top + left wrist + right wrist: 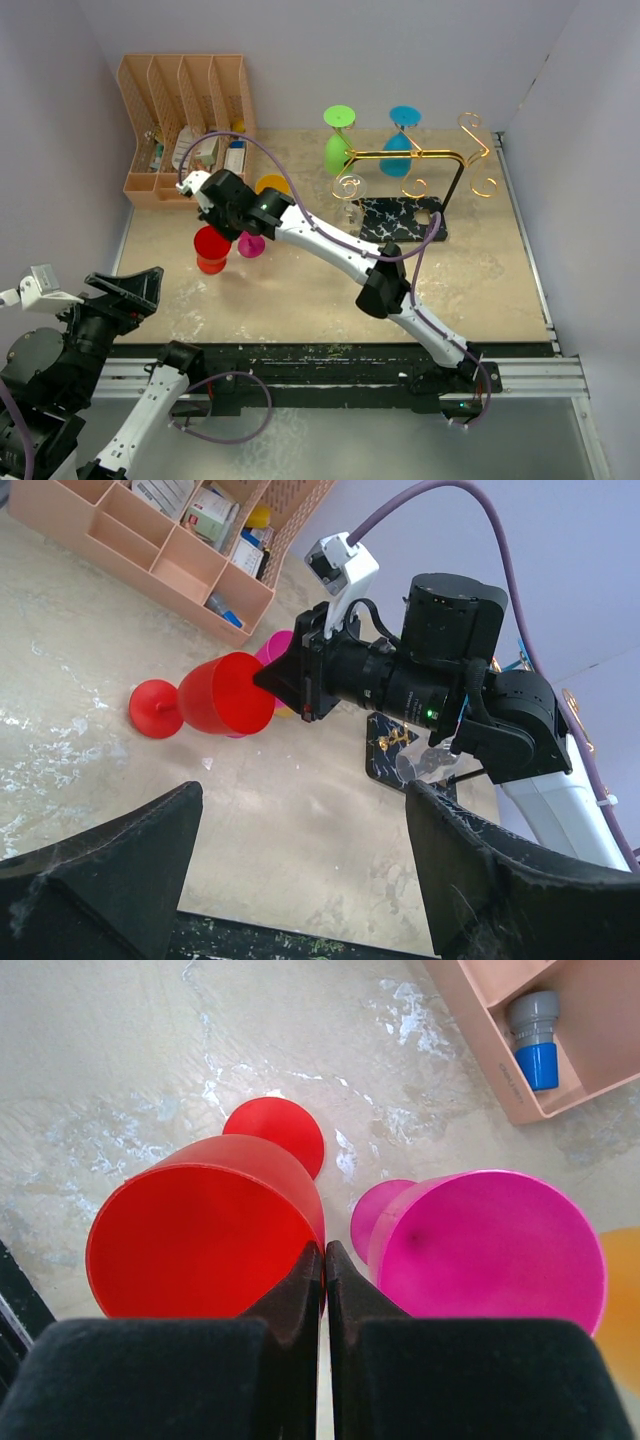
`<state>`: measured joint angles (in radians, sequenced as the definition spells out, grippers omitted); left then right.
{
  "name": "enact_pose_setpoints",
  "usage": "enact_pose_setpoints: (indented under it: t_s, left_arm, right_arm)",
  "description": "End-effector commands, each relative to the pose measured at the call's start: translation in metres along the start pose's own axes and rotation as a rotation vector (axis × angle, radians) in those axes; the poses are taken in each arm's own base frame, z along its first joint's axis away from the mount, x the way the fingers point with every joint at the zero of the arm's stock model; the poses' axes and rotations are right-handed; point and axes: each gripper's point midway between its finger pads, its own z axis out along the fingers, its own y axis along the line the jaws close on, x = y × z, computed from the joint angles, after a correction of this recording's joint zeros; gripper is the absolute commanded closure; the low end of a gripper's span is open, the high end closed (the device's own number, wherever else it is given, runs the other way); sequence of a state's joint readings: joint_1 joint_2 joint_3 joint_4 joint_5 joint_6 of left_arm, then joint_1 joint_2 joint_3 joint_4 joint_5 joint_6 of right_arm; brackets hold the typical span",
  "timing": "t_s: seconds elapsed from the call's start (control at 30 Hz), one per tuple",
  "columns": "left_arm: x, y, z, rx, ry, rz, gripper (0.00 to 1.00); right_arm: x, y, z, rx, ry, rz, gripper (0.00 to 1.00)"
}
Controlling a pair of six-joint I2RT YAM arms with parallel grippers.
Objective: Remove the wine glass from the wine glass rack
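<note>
The gold wire wine glass rack (pixel 420 155) stands at the back right on its black marbled base (pixel 400 218). A green wine glass (pixel 338 150) and a blue one (pixel 402 150) hang from it upside down, and a clear glass (pixel 350 203) hangs at its front curl. My right gripper (pixel 324 1250) is shut on the rim of a red wine glass (pixel 200 1230), which stands upright at the left (pixel 211 248). One finger is inside the bowl, the other outside. A pink glass (pixel 480 1250) stands right beside it. My left gripper (pixel 300 800) hangs open and holds nothing near the front left edge.
An orange slotted file organiser (pixel 185 125) with small boxes and bottles stands at the back left. An orange glass (pixel 272 185) sits behind the right wrist. White walls close in both sides. The right arm (pixel 340 245) stretches diagonally across the table's middle.
</note>
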<state>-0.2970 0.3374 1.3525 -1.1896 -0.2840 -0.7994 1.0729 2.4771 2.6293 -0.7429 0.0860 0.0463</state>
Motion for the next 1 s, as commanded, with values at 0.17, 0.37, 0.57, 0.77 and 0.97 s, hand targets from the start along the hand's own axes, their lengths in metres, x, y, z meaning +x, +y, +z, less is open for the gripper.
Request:
enact_pose_setpoints:
  t_s: [0.17,0.37,0.57,0.77,0.97]
  left_arm:
    - [-0.007,-0.009,0.007,0.028,-0.027,0.014,0.14]
    - [-0.008,-0.012,0.010,0.039,-0.027,0.023,0.13]
    - [-0.017,-0.024,0.013,0.079,-0.054,0.041,0.12]
    - [-0.024,-0.035,0.019,0.102,-0.064,0.055,0.11]
    - [-0.018,-0.064,0.038,0.218,-0.028,0.124,0.11]
  right_arm:
    - [-0.036,0.000,-0.021,0.015,-0.122,-0.020,0.65]
    - [-0.072,-0.006,-0.061,0.032,-0.231,0.005,0.52]
    - [-0.111,-0.012,-0.130,0.023,-0.374,0.052,0.49]
    - [-0.150,-0.032,-0.213,0.082,-0.546,0.087,0.46]
    - [-0.157,-0.135,-0.274,0.206,-0.641,0.252,0.44]
